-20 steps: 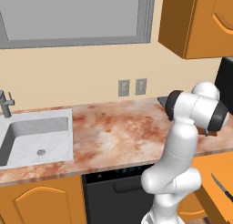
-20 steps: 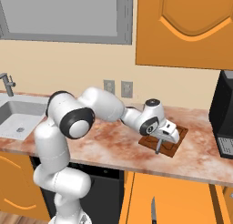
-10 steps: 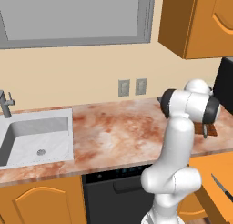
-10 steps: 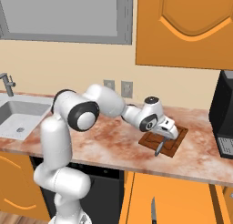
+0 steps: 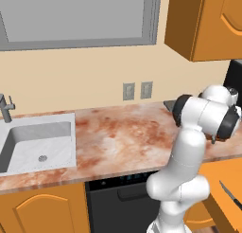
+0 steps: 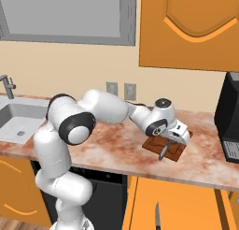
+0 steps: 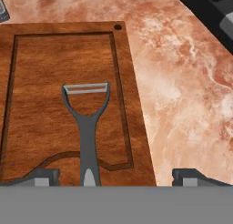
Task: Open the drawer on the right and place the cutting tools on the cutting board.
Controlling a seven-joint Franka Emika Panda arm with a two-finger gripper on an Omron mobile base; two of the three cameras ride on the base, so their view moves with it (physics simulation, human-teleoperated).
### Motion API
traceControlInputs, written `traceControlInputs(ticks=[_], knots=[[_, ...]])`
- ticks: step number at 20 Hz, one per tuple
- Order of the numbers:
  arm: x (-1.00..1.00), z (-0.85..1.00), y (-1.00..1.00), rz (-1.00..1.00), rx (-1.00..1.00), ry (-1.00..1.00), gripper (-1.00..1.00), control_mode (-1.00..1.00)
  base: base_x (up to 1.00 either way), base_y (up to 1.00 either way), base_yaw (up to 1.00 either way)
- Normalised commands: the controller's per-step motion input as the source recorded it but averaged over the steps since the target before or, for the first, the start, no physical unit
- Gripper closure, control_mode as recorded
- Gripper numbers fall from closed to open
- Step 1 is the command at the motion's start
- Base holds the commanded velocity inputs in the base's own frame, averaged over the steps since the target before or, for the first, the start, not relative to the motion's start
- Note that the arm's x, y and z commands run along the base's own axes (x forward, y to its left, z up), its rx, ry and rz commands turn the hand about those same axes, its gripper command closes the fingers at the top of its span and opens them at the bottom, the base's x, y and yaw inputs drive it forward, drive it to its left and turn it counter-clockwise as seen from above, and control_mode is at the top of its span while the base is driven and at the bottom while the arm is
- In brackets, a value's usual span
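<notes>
We see the peeler [image 7: 86, 127] lying flat on the cutting board [image 7: 41, 59], its head inside the groove that runs around the board's edge. In the hand view its T-shaped head with the light blade points away from the claw [image 7: 116, 175], and its grey handle runs back toward the camera, between the two dark fingertips [image 7: 45, 176]. These fingertips stand wide apart, one on each side of the handle, and neither of them touches it, so the claw is spread and pinches nothing.

In the right base view the cutting board [image 6: 173, 152] rests on the marbled desk [image 6: 116, 154], near its front edge, and the peeler [image 6: 163, 150] shows as a thin dark stick that reaches over the board's front edge. The claw [image 6: 179, 136] hangs just above the board, and the white arm reaches to it from the left.

Below the desk the drawer [image 6: 186, 210] is pulled out, and a knife [image 6: 157, 216] with a thin blade lies in it. In the left base view we see this knife [image 5: 230, 194] too, in the drawer [image 5: 222, 180] at the lower right.

A black appliance [image 6: 229, 124] stands on the desk to the right of the board, well apart from it. The sink [image 5: 38, 144] is at the far left of the desk, and a black dishwasher front [image 5: 120, 199] sits under the desk.
</notes>
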Motion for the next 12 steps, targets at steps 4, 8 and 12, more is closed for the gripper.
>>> traceControlInputs(ticks=[4,8,12], knots=[[-1.0,0.57,0.04,0.0,0.0,-0.12,-1.0,-1.0,0.0,0.0,0.0],[-1.0,0.69,0.2,0.0,0.0,-0.02,-1.0,-1.0,0.0,0.0,0.0],[-1.0,0.72,0.26,0.0,0.0,0.02,-1.0,-1.0,0.0,0.0,0.0]])
